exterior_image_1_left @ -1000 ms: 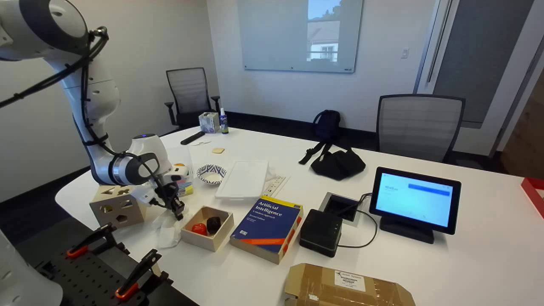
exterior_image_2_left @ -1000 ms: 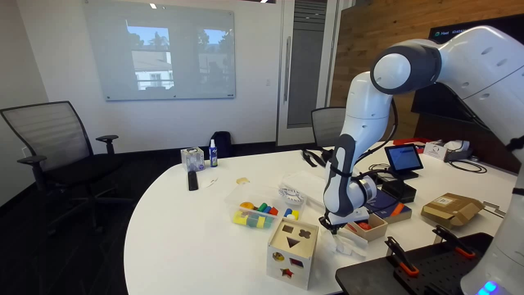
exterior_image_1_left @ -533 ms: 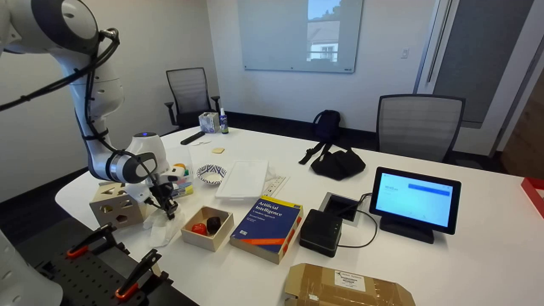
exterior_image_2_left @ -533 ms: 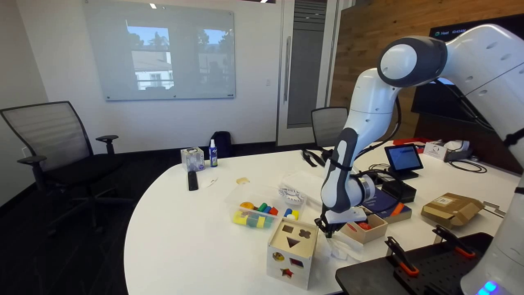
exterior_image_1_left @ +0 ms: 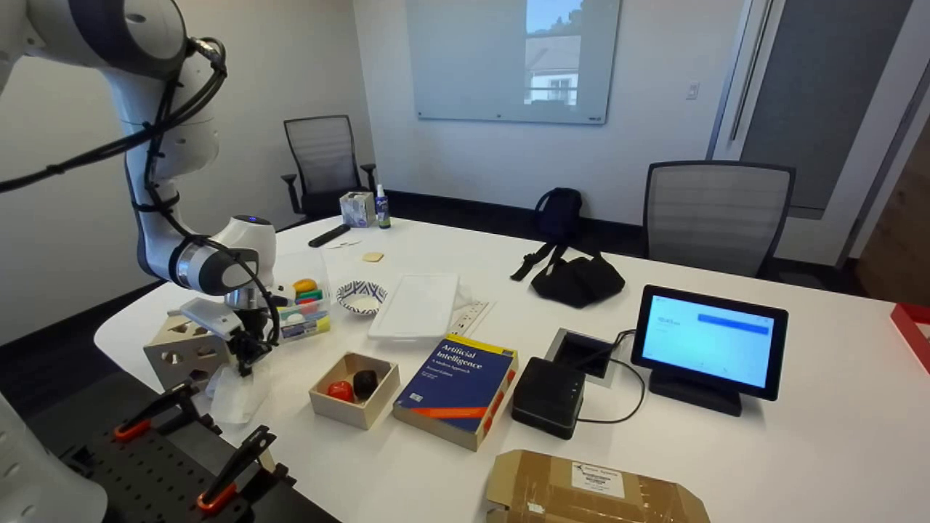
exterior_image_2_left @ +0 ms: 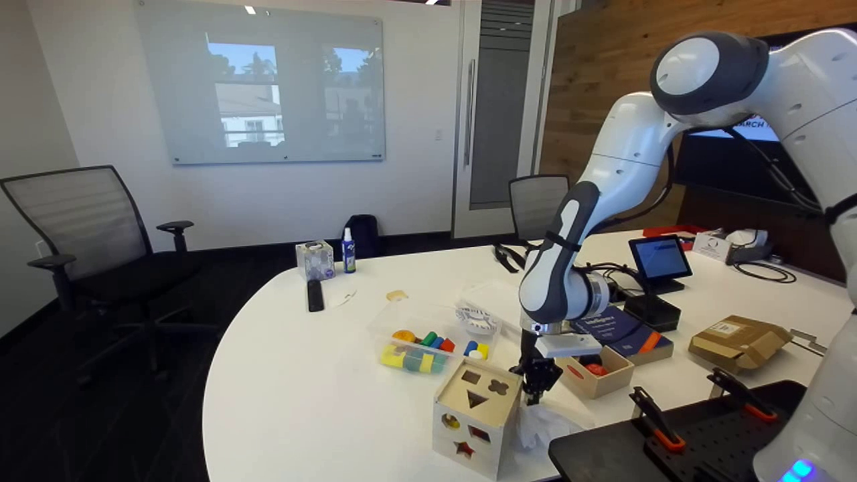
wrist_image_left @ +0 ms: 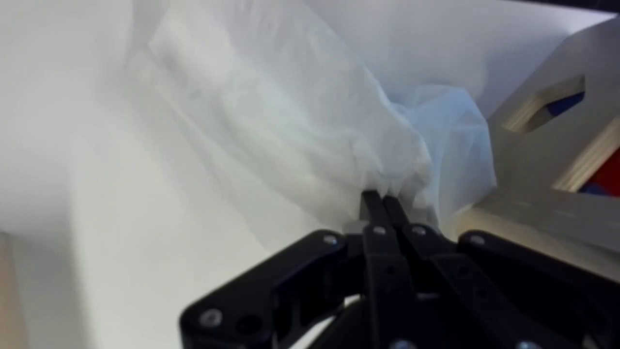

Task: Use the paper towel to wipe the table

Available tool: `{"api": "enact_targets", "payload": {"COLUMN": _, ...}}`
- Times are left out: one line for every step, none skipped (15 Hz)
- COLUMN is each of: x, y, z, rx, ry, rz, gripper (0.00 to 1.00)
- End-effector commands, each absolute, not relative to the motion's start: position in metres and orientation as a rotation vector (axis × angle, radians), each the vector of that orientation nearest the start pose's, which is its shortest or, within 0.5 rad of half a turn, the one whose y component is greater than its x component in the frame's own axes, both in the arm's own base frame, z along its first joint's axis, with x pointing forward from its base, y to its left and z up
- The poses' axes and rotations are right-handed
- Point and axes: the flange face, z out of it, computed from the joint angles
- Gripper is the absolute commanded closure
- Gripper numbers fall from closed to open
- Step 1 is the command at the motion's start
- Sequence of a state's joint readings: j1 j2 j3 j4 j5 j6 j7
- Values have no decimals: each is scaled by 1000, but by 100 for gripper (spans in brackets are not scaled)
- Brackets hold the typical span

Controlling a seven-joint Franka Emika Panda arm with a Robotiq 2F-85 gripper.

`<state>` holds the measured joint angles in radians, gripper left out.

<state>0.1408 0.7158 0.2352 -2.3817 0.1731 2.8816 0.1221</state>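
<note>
In an exterior view, at the far left, two black clamps with orange ends sit on a dark perforated plate beside the white bench. Next comes a wooden shape box, with cut-out holes in its top and side. Just to its right is my end effector, pointing down, its fingers drawn tight together with a gathered bit of the paper towel pinched between them. The wrist view shows that pinch at my tips, the crumpled white loose part fanning out low over the bench; how much of it touches the surface I cannot tell, nor whether my fingers touch the wooden shape box. Past me, farther back, a clear plastic container holds coloured blocks. To the right I have a small wooden tray with a red piece and a black piece in it, and behind it a blue-and-white patterned bowl. Then a flat white panel, a thick blue book reading Artificial Intelligence, a black device, and toward the back a black bag. A cardboard box lies near the front, and at the right a lit screen stands on its base.
</note>
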Motion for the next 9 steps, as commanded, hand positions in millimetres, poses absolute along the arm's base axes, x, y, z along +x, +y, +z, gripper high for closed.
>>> {"api": "enact_targets", "payload": {"x": 380, "y": 187, "z": 25, "rx": -2934, "ry": -176, "rz": 506, "gripper": 100}}
{"api": "enact_targets", "payload": {"x": 378, "y": 189, "z": 23, "rx": -2938, "ry": -173, "rz": 509, "gripper": 100}}
{"api": "enact_targets", "payload": {"x": 376, "y": 190, "z": 23, "rx": -2939, "ry": -172, "rz": 519, "gripper": 100}}
{"api": "enact_targets", "payload": {"x": 374, "y": 190, "z": 22, "rx": -2950, "ry": -167, "rz": 506, "gripper": 100}}
{"api": "enact_targets", "payload": {"x": 374, "y": 189, "z": 23, "rx": -2961, "ry": -158, "rz": 498, "gripper": 100}}
{"api": "enact_targets", "payload": {"x": 374, "y": 187, "z": 23, "rx": -2965, "ry": -149, "rz": 492, "gripper": 100}}
{"api": "enact_targets", "payload": {"x": 375, "y": 186, "z": 23, "rx": -2975, "ry": -137, "rz": 477, "gripper": 100}}
{"api": "enact_targets", "payload": {"x": 376, "y": 185, "z": 23, "rx": -2980, "ry": -128, "rz": 477, "gripper": 74}}
{"api": "enact_targets", "payload": {"x": 376, "y": 184, "z": 23, "rx": -2985, "ry": -122, "rz": 472, "gripper": 73}}
